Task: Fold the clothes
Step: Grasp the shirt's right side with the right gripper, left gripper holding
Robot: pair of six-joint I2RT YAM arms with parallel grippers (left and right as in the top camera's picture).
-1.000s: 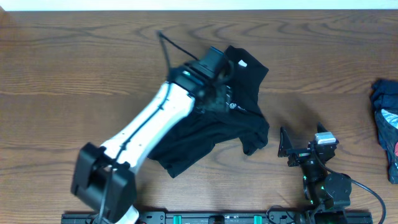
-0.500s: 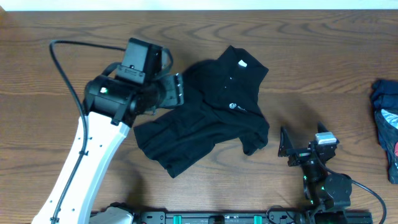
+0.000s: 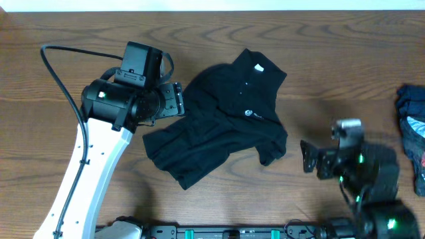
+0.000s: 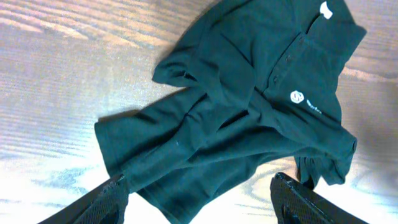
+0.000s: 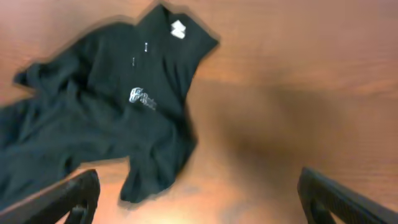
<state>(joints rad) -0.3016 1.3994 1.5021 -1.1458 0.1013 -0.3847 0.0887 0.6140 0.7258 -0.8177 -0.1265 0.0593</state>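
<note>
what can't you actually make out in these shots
- Black top, all views: the sleeves are bunched in its own folds, so where each one lies is unclear.
- Chest logo: too small in the overhead view and blurred in the right wrist view, so it is unreadable.
- Dark blue bundle: cut off by the right edge of the overhead view.
- Right gripper: blurred in the overhead view, and its own wrist view shows only the tips.

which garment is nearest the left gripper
The black collared top with the white chest logo, just beside the left gripper; the dark blue bundle lies at the far right edge.
</note>
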